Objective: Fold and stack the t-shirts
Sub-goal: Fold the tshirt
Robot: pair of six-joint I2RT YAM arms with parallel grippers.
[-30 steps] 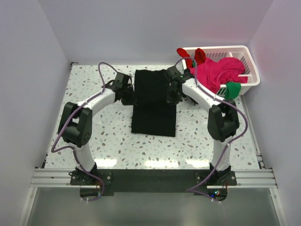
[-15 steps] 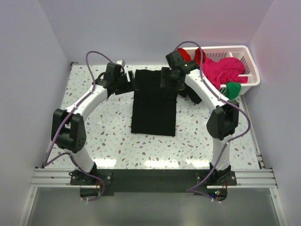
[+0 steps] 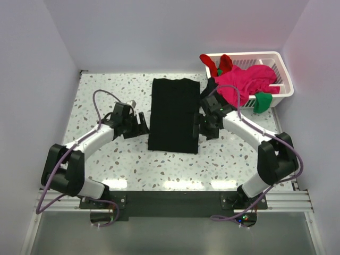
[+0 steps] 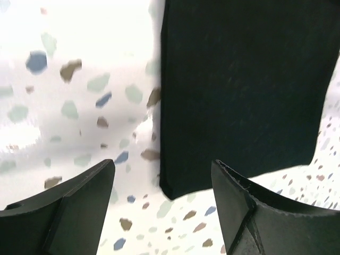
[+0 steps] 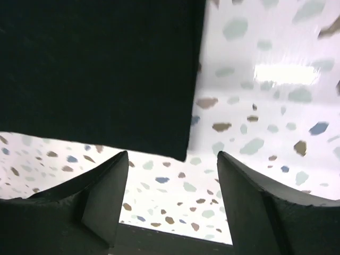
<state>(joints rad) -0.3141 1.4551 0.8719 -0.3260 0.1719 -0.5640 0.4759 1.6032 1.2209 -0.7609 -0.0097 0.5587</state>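
Note:
A black t-shirt lies flat on the speckled table, folded into a long rectangle. My left gripper hovers by its near left side, open, with nothing between the fingers. In the left wrist view the shirt's near corner lies just ahead of the left gripper. My right gripper is open and empty by the near right side. The right wrist view shows the shirt's other near corner ahead of the right gripper. Magenta, red and green t-shirts sit in the basket.
A white slatted basket stands at the back right corner, with cloth hanging over its front rim. Walls close in the table on the left, back and right. The arm bases and a metal rail run along the near edge.
Both grippers opened and let go of the black shirt. The arms rose toward its far end, then swung back down to its near corners. The shirt lies as before.

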